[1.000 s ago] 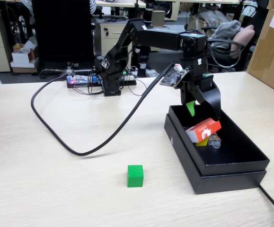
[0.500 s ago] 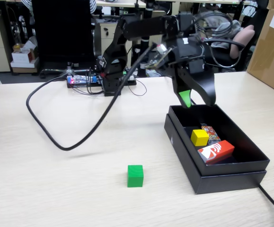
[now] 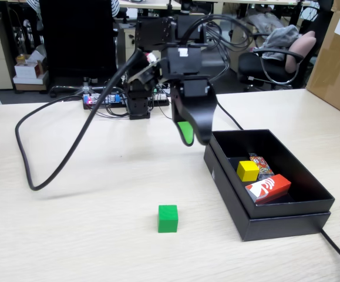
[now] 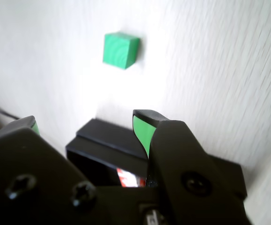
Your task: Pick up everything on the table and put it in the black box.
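A green cube sits alone on the beige table; the wrist view shows the cube ahead of the jaws. The black box lies at the right and holds a yellow cube and a red-and-white carton. In the wrist view a corner of the box shows between the jaws, with a sliver of the carton. My gripper hangs open and empty above the table, just left of the box's far corner; its green-padded tips stand wide apart in the wrist view.
A small orange-printed packet also lies in the box. A thick black cable loops across the table's left half. The arm's base and circuit boards stand at the back edge. A cardboard carton stands far right.
The red-and-white carton dropped out of the open jaws into the box. The arm then swung left, away from above the box, out over the table.
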You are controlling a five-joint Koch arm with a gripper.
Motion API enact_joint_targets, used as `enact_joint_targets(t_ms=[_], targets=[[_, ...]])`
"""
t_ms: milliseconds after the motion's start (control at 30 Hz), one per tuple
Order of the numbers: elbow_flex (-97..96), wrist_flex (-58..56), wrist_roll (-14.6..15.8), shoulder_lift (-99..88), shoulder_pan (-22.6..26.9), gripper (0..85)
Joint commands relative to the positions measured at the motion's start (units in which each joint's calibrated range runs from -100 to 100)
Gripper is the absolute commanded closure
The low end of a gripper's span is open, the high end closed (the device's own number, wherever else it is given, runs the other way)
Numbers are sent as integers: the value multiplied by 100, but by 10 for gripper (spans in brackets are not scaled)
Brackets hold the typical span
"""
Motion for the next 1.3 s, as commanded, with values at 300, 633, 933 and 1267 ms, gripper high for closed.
enact_joint_targets(t_ms=[300,633,933,1267], targets=[[370,494,-132,1223,-278,447],[1295,494,-156,2336,-352,448],[1476,502,-166,2830,-366,448],[1567,511,-171,3220,-317,458]])
